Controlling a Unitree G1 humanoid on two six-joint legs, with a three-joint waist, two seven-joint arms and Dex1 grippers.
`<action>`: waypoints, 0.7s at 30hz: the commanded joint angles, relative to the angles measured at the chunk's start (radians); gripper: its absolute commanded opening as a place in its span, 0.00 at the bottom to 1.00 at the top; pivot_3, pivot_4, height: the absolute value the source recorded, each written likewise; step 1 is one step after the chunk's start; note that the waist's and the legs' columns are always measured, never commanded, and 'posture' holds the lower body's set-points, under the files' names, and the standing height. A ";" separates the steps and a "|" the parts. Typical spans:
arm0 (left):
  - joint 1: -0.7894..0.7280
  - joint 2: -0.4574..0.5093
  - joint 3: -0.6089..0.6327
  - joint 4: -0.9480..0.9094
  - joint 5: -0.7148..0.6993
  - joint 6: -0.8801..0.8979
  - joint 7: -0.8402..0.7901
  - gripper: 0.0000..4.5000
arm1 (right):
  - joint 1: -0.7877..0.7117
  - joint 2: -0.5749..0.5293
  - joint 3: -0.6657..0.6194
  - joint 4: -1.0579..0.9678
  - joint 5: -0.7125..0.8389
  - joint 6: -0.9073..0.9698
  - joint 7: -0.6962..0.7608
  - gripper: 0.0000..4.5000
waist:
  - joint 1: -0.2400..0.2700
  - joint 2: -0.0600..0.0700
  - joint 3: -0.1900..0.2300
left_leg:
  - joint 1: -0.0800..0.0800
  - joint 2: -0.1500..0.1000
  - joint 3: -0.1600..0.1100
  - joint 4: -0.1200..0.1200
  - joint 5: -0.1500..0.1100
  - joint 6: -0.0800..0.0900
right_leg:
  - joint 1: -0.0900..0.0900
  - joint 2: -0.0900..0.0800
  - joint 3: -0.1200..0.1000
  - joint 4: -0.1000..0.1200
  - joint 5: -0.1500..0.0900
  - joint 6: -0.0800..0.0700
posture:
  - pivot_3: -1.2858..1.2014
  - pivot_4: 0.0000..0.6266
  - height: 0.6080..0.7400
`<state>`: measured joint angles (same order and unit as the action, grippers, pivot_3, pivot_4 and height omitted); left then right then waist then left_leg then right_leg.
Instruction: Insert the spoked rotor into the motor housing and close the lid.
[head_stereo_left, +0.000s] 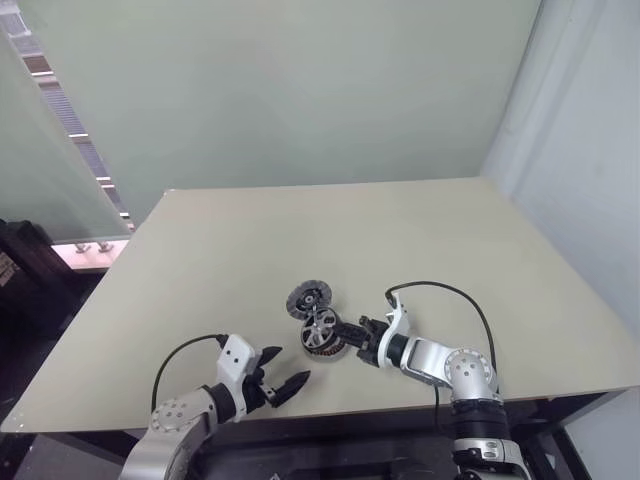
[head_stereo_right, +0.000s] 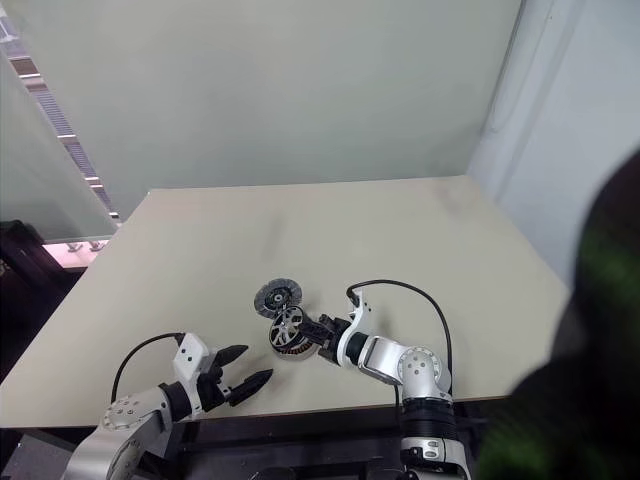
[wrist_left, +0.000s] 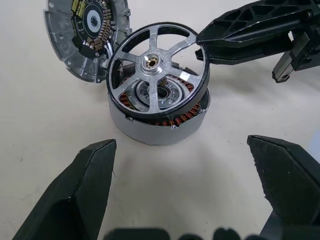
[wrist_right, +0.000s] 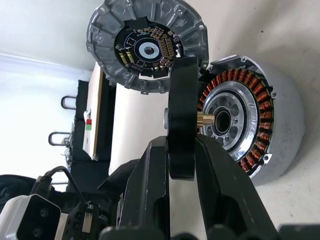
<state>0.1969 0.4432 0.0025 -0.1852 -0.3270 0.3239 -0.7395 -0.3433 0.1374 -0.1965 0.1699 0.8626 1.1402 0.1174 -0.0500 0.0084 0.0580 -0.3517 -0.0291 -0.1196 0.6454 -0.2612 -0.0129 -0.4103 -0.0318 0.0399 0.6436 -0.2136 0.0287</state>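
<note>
Looking down over my two arms, I see a pale beige table (head_stereo_left: 420, 240) with three small motor parts grouped near its front edge, about the middle. My right gripper (head_stereo_left: 345, 332) reaches in from the right and pinches the spoked rotor (wrist_left: 157, 70) by its dark outer rim, one black finger on each face of the disc. From the right wrist camera the rotor shows edge-on between those fingers (wrist_right: 220, 185), with its small brass hub pointing toward the centre hole of the motor housing (wrist_right: 245, 125).

From the left wrist camera, the rotor is tilted, leaning over the open top of the housing with its lower edge at the housing's rim. It is not seated. The housing sits on the table, a ring of copper-brown windings visible around a pale metal centre.

Just beyond the housing, on the far-left side, lies the lid (head_stereo_left: 309, 299), a grey disc with a ribbed rim and a dark circuit centre. It appears to touch or nearly touch the housing.

My left gripper (head_stereo_left: 283, 378) hovers near the front edge, left of the parts and apart from them, its two black fingers spread wide with nothing between them.
</note>
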 joint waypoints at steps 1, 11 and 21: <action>-0.013 0.008 -0.005 -0.018 0.003 -0.014 -0.003 1.00 | 0.025 0.017 0.013 -0.018 -0.022 -0.013 -0.010 0.08 | 0.000 0.000 0.000 | 0.000 0.000 0.000 0.000 0.000 0.000 | 0.000 0.000 0.000 0.000 0.000 0.000 | 0.52 0.00 1.00; -0.021 0.010 -0.011 -0.015 0.003 -0.014 -0.002 1.00 | 0.005 0.006 0.009 -0.059 -0.033 -0.059 0.014 0.69 | -0.001 0.000 0.000 | 0.000 0.000 0.000 0.000 0.000 0.000 | -0.001 0.000 0.000 0.000 0.000 0.000 | 0.52 0.00 1.00; -0.024 0.012 -0.012 -0.012 0.002 -0.013 -0.002 1.00 | 0.001 -0.088 0.116 -0.237 -0.128 -0.216 0.123 0.84 | -0.001 0.000 0.000 | -0.001 0.000 0.000 -0.001 0.000 0.000 | -0.001 0.000 0.000 -0.001 0.000 0.000 | 0.52 0.00 1.00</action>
<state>0.1870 0.4463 -0.0145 -0.1840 -0.3269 0.3239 -0.7401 -0.3261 0.0566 -0.1270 -0.0008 0.7624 0.9769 0.1955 -0.0509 0.0087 0.0578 -0.3522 -0.0287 -0.1192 0.6448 -0.2612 -0.0129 -0.4112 -0.0317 0.0398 0.6430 -0.2137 0.0288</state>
